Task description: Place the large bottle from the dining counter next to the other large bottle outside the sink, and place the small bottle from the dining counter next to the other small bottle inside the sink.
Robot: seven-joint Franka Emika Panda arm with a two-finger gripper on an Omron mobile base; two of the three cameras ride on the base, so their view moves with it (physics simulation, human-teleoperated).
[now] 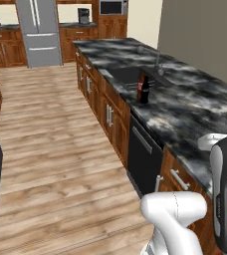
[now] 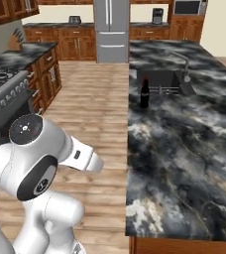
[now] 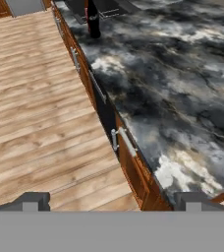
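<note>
The marbled black-and-white surface runs long over reddish wood cabinets. A black bottle stands upright on it just beside the sink, with a red-labelled brown bottle touching or nearly touching behind it.

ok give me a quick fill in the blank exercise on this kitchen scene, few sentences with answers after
1. The dark bottle stands upright on the marbled counter beside the ____.
2. The floor is made of ____ planks.
3. At the far wall, between the cabinets, stands a grey ____.
4. The gripper has its jaws ____, holding nothing.

Missing words: sink; wood; fridge; open
</note>
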